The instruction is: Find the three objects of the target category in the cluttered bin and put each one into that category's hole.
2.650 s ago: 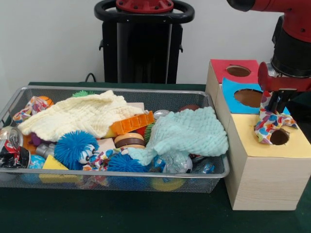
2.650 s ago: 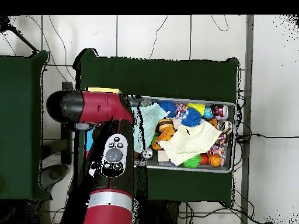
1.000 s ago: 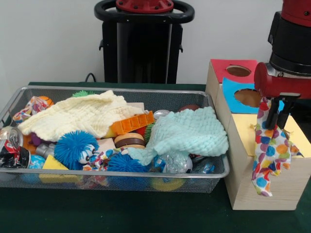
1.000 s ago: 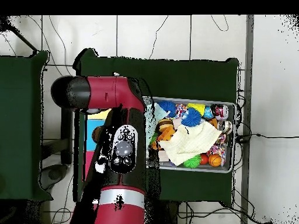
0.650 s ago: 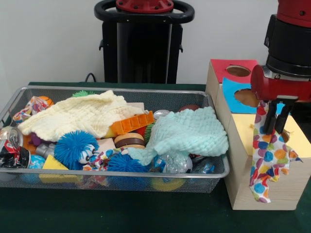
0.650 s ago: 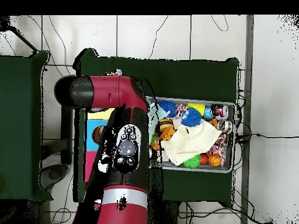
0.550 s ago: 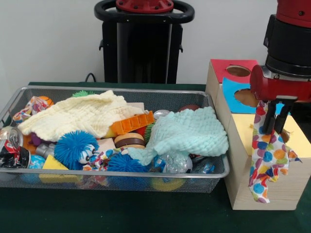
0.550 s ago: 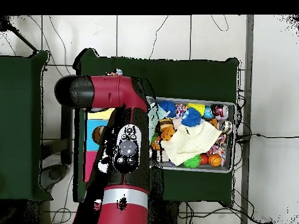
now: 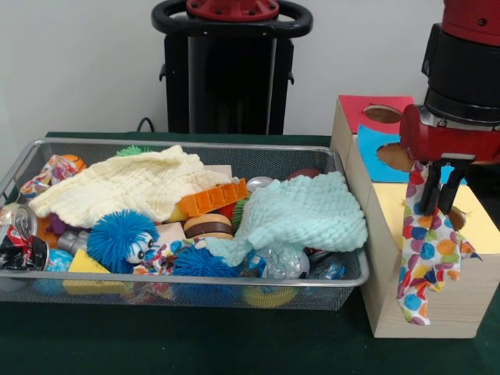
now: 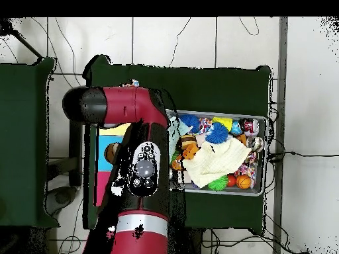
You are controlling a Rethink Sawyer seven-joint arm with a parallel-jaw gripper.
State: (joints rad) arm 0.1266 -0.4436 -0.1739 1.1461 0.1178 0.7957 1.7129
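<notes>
Wire mesh forms the bin (image 9: 187, 283), which sits on the green desk (image 9: 156, 344) and serves as the landmark for everything else. Inside it at the left end lie a crushed can (image 9: 17, 234) and a scrap of spotted fabric (image 9: 48, 172); a pale yellow knitted cloth (image 9: 129, 186) is draped over the heap toward the middle, with a blue spiky ball (image 9: 121, 237) in front of it and an orange plastic piece (image 9: 212, 197) beside it. A mint knitted cloth (image 9: 301, 215) covers the bin's right end, hiding whatever lies beneath, so more digging seems likely. Just right of the bin stands the wooden sorting box (image 9: 426, 293), its top split into red, blue and yellow panels, each with a hole. Over the yellow panel hangs the claw (image 9: 439, 201), its fingers pinched on the top of a polka-dot cloth (image 9: 428, 262), which droops down the box's front face instead of into the yellow hole (image 9: 456, 219). Held high like this, the fabric is probably being gathered so its loose tail can be lowered through that opening. From overhead the arm (image 10: 136, 165) hides much of the box and cloth.
</notes>
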